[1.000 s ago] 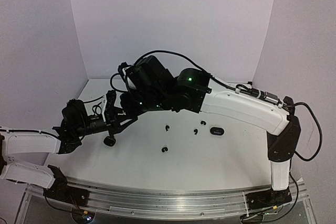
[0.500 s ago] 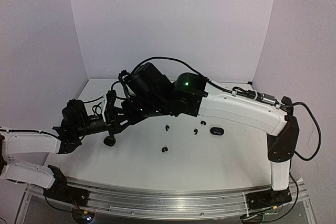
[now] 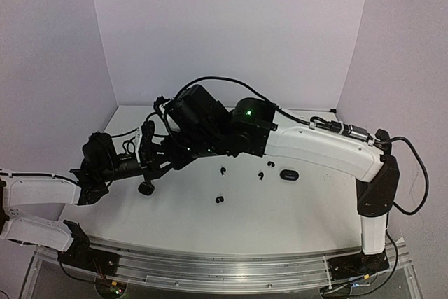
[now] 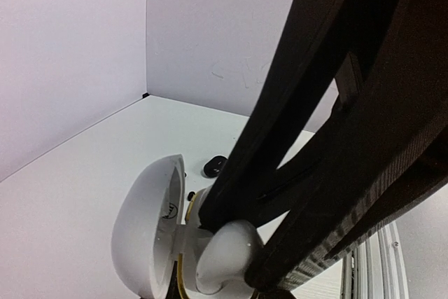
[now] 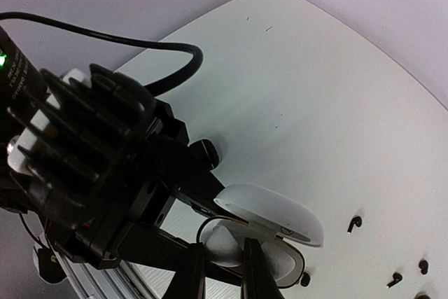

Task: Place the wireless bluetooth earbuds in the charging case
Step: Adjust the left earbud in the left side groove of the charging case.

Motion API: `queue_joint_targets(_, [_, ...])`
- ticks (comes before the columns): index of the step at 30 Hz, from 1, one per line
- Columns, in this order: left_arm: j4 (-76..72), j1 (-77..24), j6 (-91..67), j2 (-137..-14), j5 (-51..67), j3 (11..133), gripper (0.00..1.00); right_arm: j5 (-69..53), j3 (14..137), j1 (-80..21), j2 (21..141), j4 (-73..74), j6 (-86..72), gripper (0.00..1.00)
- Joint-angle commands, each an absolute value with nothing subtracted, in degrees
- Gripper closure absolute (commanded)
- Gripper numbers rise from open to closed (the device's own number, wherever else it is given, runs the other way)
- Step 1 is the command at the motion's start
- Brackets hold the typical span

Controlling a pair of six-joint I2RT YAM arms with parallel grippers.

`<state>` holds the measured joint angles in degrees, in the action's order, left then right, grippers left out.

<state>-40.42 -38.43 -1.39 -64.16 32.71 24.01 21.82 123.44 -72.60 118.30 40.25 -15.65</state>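
Left pincer: my two dark fingers are pressed together on the base of the white charging case. They hold it off the tabletop, over its left part.

White charging case: its lid stands swung open. In my left wrist view the lid's hollow inner face shows, left of my fingers. I cannot see whether a bud sits inside.

Right pincer: it hangs right over the open case, with the tips just above the base and beside the lid's rim. The fingertips are drawn near each other with only a slim gap between them. They seem to be pinching something in that gap.

Black earbuds: small curved pieces lie loose on the tabletop, scattered near its middle. They are to the right of both pincers and well apart from them, and neither pincer touches them. One lies nearer the front edge than the others.

Black case: it rests flat on the tabletop just right of the scattered earbuds, under my right forearm and away from both pincers.
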Motion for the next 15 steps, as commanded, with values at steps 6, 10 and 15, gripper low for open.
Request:
queue_joint_targets(6, [-38.56, -38.32, 3.82, -62.29, 43.96, 27.11, 1.0, 17.1, 125.1, -72.83, 116.55, 46.14, -5.64, 0.96])
queue_joint_targets(10, [-35.76, -38.23, 6.46, -62.8, 50.58, 28.43, 1.0, 13.32, 128.33, -72.86, 118.93, 51.97, -3.46, 0.96])
queue_joint_targets(15, [-32.67, -38.15, 9.19, -63.33, 56.8, 29.71, 1.0, 10.52, 127.91, -72.84, 118.64, 54.49, -1.01, 0.96])
